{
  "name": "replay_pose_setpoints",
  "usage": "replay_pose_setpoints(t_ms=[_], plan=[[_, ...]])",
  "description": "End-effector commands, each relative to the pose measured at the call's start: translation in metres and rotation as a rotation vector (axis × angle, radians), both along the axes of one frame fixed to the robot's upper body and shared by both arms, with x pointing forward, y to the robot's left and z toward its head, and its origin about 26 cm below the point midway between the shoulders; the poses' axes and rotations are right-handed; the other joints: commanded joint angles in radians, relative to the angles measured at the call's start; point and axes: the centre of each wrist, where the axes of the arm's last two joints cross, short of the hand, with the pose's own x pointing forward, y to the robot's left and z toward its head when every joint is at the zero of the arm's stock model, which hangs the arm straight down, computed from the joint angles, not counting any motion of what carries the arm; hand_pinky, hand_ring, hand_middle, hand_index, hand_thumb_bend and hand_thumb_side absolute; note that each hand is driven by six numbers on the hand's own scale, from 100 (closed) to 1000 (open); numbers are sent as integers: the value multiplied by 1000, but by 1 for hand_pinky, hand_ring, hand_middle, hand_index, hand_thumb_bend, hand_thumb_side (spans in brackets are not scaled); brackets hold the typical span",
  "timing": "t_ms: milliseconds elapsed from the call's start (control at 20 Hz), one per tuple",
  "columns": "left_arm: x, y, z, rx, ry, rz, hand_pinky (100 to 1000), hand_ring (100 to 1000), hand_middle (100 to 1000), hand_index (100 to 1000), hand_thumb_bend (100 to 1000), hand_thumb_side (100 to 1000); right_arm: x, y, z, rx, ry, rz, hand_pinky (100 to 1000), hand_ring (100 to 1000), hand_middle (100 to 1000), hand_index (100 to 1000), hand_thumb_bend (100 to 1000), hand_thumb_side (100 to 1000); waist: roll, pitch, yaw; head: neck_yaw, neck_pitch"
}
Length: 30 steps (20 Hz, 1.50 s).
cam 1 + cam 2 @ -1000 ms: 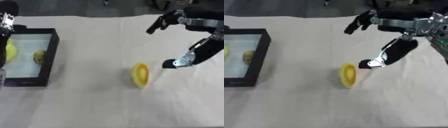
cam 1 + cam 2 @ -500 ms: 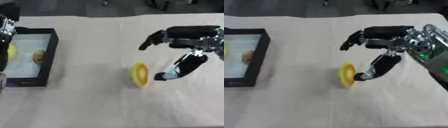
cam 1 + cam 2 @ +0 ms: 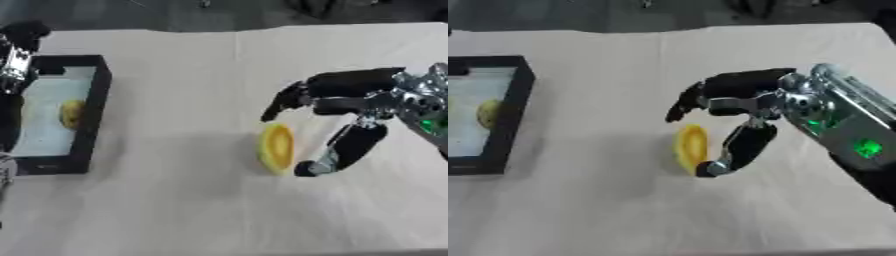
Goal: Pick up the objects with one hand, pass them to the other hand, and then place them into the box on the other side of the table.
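The yellow object (image 3: 276,148) lies on the pale cloth-covered table (image 3: 175,210), well to the right of the black box (image 3: 91,110). It is a flattened oval standing on its edge, paler yellow round the rim with a deeper, orange-yellow middle. The right hand (image 3: 745,107) comes in from the right and brackets it: the thumb (image 3: 337,152) reaches down just beside the object's right face, its tip near the lower edge, while the fingers (image 3: 289,100) stretch out spread above and beyond the object's top. Fingers and thumb stand apart; whether either touches the object I cannot tell. Further left, inside the box on its pale floor, sits a small yellowish piece (image 3: 70,113). At the box's left edge the left hand (image 3: 16,60) shows only partly; its fingers cannot be made out.
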Motion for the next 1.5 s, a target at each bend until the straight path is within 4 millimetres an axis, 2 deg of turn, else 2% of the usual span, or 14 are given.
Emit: replay_pose_setpoints(t_ms=[50,500,900,1250,1450,1500], plan=[[-1,0,3,16,-9,-3,651,982,753,798,371,664,8,-1,3,-23,-42,-17,839,884,833,891,539,237,-3,0,3,-7,-7],[-2,2,1,14,-5,0,651,980,746,797,372,661,35,3,-14,-155,-96,-6,850,886,860,898,519,176,-1,1,7,14,6],[-2,1,0,9,-5,2,650,978,741,795,369,661,58,2,-36,-227,-77,-7,851,882,859,889,507,156,0,3,13,6,-1],[-3,1,0,6,-4,6,649,977,733,792,365,662,80,-7,-59,-266,-74,-59,850,880,858,885,511,150,2,10,19,-3,-7],[-3,2,-1,5,-1,10,648,977,730,791,364,663,86,-11,-67,-253,-81,-67,845,862,809,849,504,136,2,13,21,-5,-7],[-3,3,-1,5,0,11,644,977,728,789,362,663,86,-11,-67,-240,-84,-62,825,796,643,731,459,100,2,13,20,-5,-6]])
